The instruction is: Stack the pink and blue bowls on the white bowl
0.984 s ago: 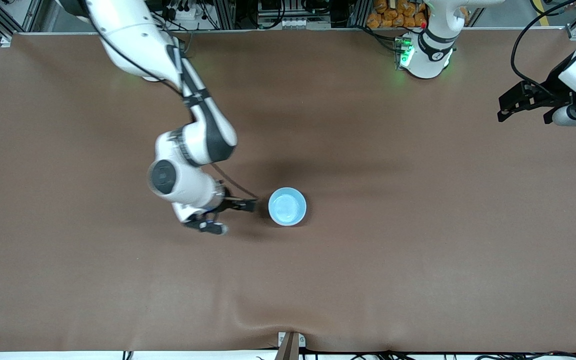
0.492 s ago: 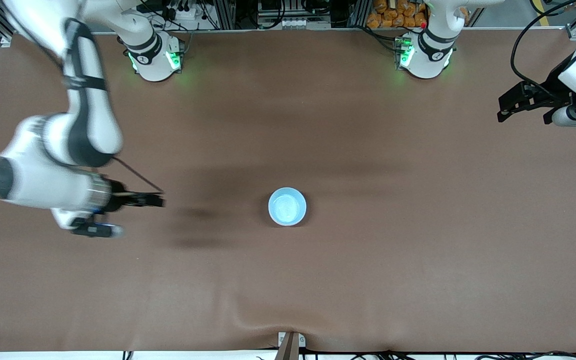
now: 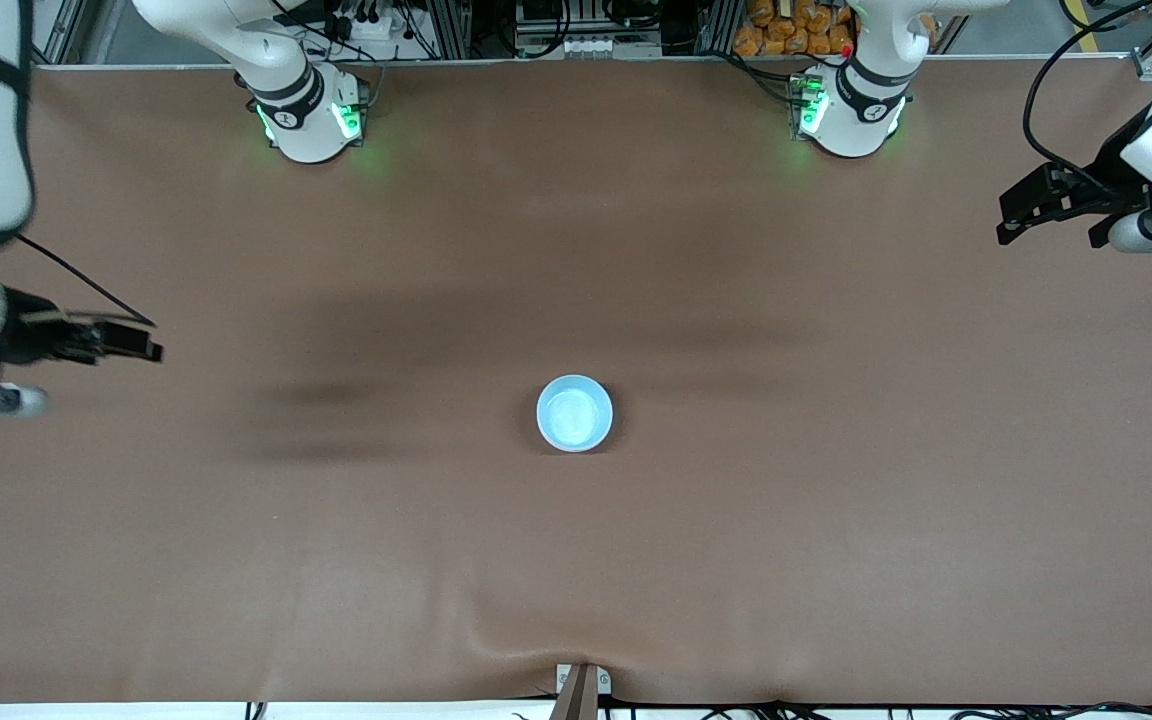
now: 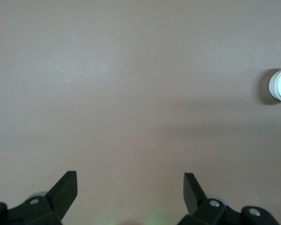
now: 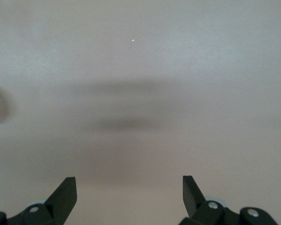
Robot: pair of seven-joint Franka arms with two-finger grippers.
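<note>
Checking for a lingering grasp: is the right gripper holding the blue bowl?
No. The right gripper is open over bare table, and the blue bowl sits on top of the stack mid-table.

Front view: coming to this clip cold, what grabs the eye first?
A blue bowl sits upright on top of a stack of bowls near the middle of the brown table; from above only its blue inside shows. The right gripper, open and empty, is over the right arm's end of the table, and the left gripper, also open, waits over the left arm's end.
</note>
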